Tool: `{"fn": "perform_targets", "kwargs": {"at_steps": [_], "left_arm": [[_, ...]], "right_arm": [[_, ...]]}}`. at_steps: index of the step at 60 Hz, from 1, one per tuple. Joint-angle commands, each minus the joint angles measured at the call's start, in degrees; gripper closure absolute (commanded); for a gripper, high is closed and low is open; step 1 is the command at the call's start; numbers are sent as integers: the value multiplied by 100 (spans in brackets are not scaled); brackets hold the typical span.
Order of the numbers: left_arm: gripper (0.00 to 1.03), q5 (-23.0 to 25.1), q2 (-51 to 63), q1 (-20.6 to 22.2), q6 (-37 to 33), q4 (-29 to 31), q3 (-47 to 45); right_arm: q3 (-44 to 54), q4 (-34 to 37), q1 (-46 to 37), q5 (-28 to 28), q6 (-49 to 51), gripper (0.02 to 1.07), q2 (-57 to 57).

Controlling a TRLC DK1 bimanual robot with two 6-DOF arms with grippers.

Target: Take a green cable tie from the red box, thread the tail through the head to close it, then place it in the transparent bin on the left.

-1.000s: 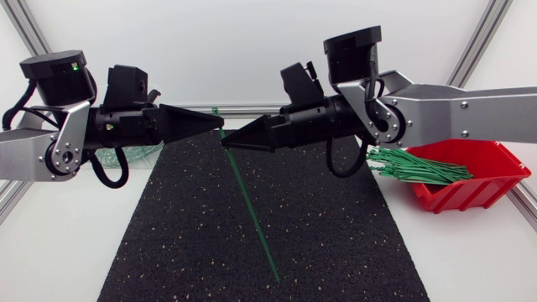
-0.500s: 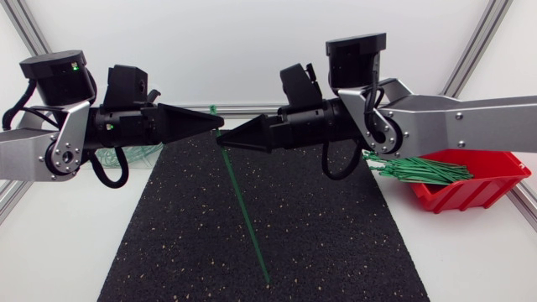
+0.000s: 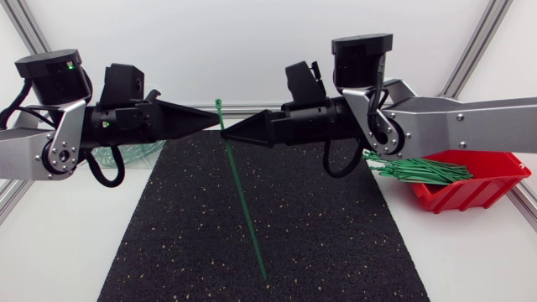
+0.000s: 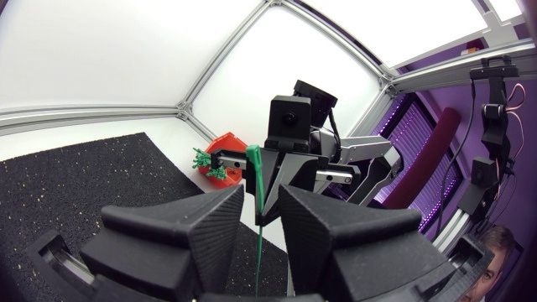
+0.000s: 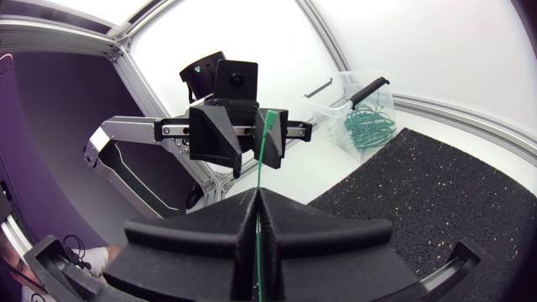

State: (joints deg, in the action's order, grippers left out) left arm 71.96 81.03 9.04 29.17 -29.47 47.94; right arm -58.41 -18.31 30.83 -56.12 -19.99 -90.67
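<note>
The left gripper [image 3: 215, 122] holds its fingers apart, with the upper end of the green cable tie [image 3: 243, 201] in the gap between them. Just beside it, the right gripper [image 3: 226, 134] pinches the tie, whose tail slants over the black mat [image 3: 336, 243].

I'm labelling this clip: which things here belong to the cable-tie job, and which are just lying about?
Job: green cable tie, red box, transparent bin, left gripper, right gripper.
Lying about: black mat.
</note>
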Motion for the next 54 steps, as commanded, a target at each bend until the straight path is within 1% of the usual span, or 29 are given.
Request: {"fn": "perform_targets", "kwargs": {"at_steps": [1, 22, 34, 44, 54], "left_arm": [[71, 46, 26, -69, 195, -94, 128], [72, 37, 220, -16, 370, -217, 277], [72, 19, 246, 28, 493, -269, 312], [74, -25, 273, 72, 889, -665, 338], [75, -86, 281, 125, 986, -735, 330]], "right_arm": [[40, -85, -42, 13, -172, 101, 76], [-12, -367, -42, 13, -374, 101, -91], [-3, -393, -68, 31, -401, 101, -108], [40, -569, -77, 40, -550, 101, -126], [32, -569, -86, 40, -568, 101, -188]]}}
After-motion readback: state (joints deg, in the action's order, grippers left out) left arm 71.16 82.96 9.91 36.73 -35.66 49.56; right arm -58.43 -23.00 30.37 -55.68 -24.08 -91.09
